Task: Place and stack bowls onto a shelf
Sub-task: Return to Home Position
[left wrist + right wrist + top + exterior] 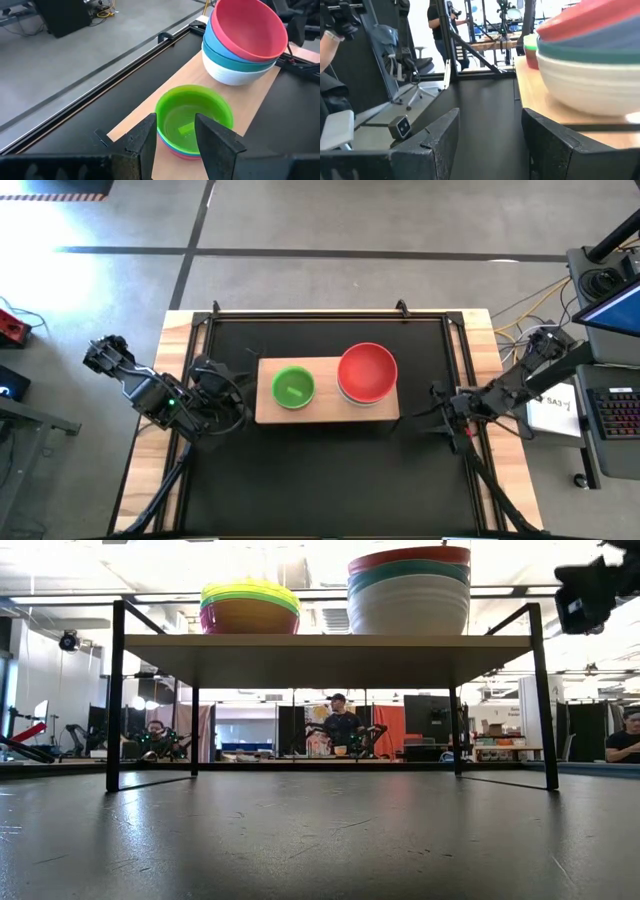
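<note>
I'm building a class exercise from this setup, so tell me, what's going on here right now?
Nothing is being held. The bowls sit on the shelf in two stacks: a small stack topped by the bright green bowl, and a larger stack with the red bowl on top and the white bowl at the bottom. The left gripper hangs open just off the shelf's left end, and the right gripper is open beside its right end.
</note>
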Robot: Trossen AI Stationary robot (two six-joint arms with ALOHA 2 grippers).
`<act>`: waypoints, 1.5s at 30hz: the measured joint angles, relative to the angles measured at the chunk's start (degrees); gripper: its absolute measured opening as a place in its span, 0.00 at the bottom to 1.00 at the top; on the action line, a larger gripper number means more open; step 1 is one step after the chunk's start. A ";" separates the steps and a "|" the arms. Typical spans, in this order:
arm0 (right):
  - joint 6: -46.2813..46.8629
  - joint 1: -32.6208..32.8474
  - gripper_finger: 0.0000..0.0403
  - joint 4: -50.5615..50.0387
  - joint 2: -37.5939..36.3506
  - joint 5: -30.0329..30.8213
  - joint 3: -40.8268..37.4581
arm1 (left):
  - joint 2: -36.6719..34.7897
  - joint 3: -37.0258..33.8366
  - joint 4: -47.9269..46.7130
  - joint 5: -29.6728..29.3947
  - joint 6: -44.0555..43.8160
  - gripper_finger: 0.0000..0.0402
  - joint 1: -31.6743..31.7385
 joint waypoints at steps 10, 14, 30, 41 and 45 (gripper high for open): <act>2.54 0.00 0.50 12.74 0.05 -0.41 -8.84 | 0.02 0.00 -0.70 0.02 -0.05 0.29 0.00; 3.93 0.01 0.50 12.26 0.08 -0.49 -8.84 | 0.02 0.00 -0.74 0.02 -0.42 0.29 0.00; 3.44 0.01 0.50 12.19 0.12 0.43 -8.87 | 1.70 -0.02 -0.39 8.72 1.11 0.29 0.00; 3.41 0.01 0.50 12.17 0.12 0.44 -8.88 | 6.20 -0.02 3.22 1.11 7.08 0.29 0.02; 3.41 0.01 0.50 12.17 0.12 0.45 -8.90 | 8.62 -0.02 4.29 -0.42 6.82 0.29 0.11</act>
